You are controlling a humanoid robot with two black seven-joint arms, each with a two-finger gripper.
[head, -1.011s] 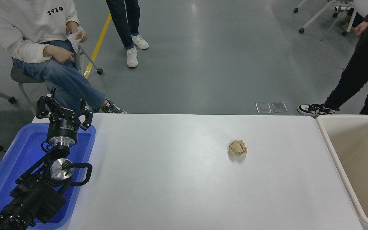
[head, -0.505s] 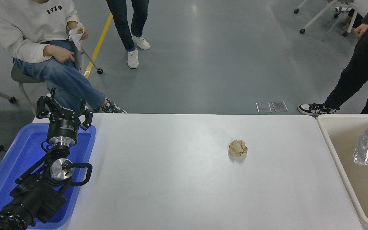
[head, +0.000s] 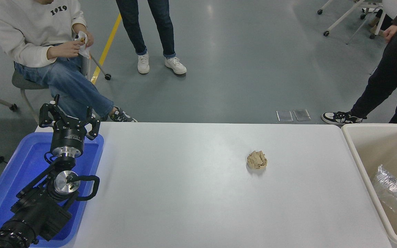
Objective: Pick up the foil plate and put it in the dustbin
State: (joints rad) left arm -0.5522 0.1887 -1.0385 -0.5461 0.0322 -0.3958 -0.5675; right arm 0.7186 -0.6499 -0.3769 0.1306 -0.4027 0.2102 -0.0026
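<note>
The foil plate [head: 393, 194] is a crinkled silver tray, blurred, falling tilted inside the dustbin [head: 360, 165], a large beige bin at the table's right end. No gripper touches it. My left gripper [head: 69, 113] is parked at the lower left above the blue tray, its fingers spread open and empty. My right arm and gripper are out of view.
A small crumpled tan paper ball [head: 256, 160] lies on the white table [head: 184, 193] right of centre. A blue plastic tray [head: 22, 162] sits under my left arm. A seated person [head: 47, 51] and standing people are beyond the table's far edge.
The foil plate has dropped from near the bin's top right down into the bin. A standing person at the far side has stepped to the right. My left arm has not moved.
</note>
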